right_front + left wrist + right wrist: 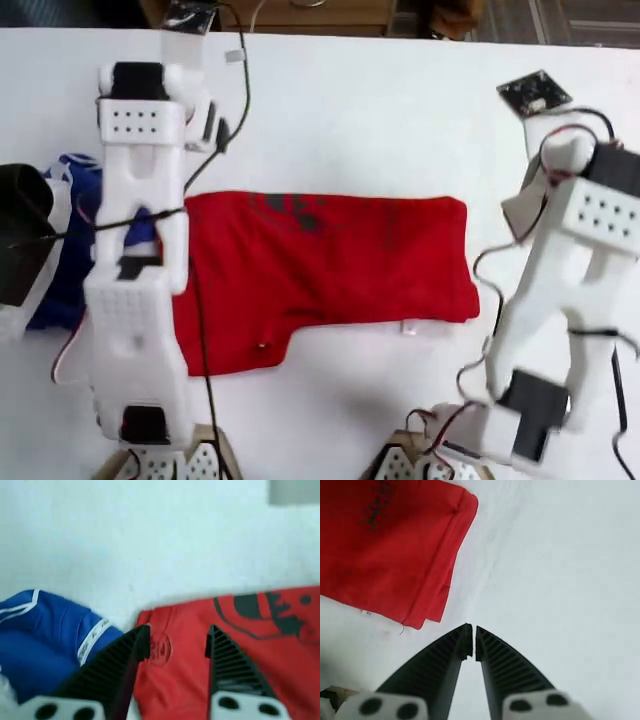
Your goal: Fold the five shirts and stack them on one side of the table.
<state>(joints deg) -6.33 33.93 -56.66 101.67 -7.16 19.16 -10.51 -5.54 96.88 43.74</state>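
A red shirt (pixel 330 260) with a dark print lies partly folded in the middle of the white table (pixel 380 110). A blue shirt (pixel 75 180) with white trim is bunched at the table's left side, partly under an arm. In the left wrist view my left gripper (pixel 177 637) is open above the red shirt's (pixel 280 670) edge, right beside the blue shirt (pixel 45 645). My right gripper (pixel 470 632) is shut with nothing in it, over bare table just off the red shirt's (pixel 385 545) folded corner.
A dark object (pixel 20 230) sits at the left edge by the blue shirt. A small black board (pixel 535 92) is mounted on my right arm's wrist, with cables trailing near both arms. Bare table stretches behind the red shirt and in front of it.
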